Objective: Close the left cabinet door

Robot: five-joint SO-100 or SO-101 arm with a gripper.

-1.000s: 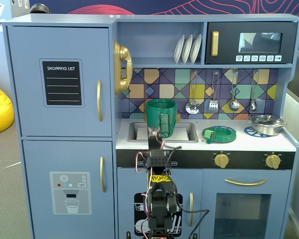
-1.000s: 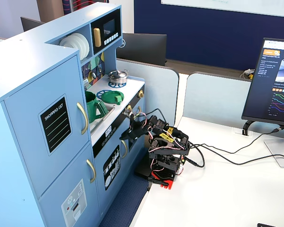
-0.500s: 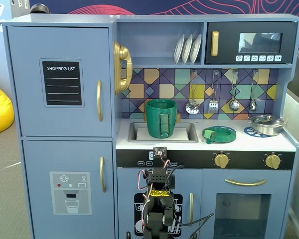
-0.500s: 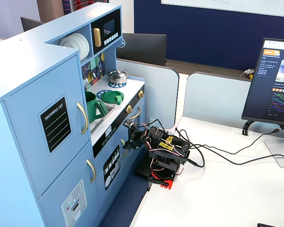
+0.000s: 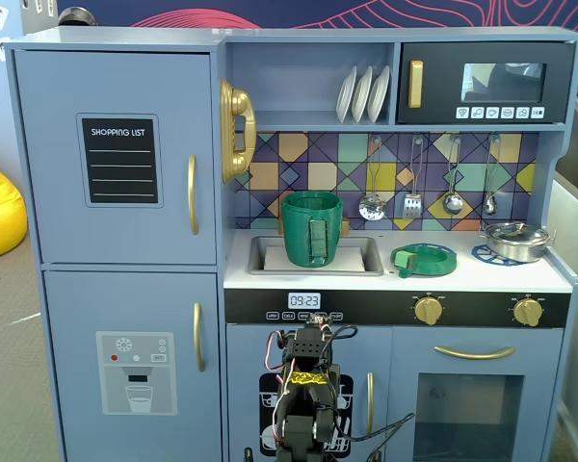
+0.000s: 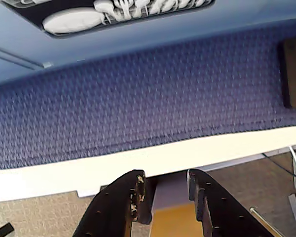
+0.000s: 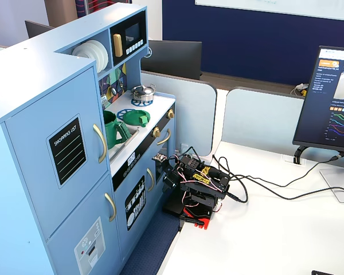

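The left cabinet door [image 5: 116, 154] is light blue with a black "SHOPPING LIST" panel and a curved gold handle [image 5: 192, 194]. It lies flush with the cabinet front, shut, and looks the same in the other fixed view [image 7: 51, 166]. My arm [image 5: 303, 385] sits folded low in front of the kitchen's lower middle door, on the white table [image 7: 264, 240], well right of and below the left door. In the wrist view my gripper [image 6: 166, 174] points down at the white table edge and blue carpet. Its jaws stand apart with nothing between them.
Below the left door is the door with the dispenser graphic [image 5: 135, 371]. A gold phone [image 5: 236, 130] hangs beside the left door's handle. A green pot [image 5: 311, 228] stands in the sink. The microwave [image 5: 486, 84] is at the top right. Cables [image 7: 264, 183] and a monitor [image 7: 332, 97] are on the table.
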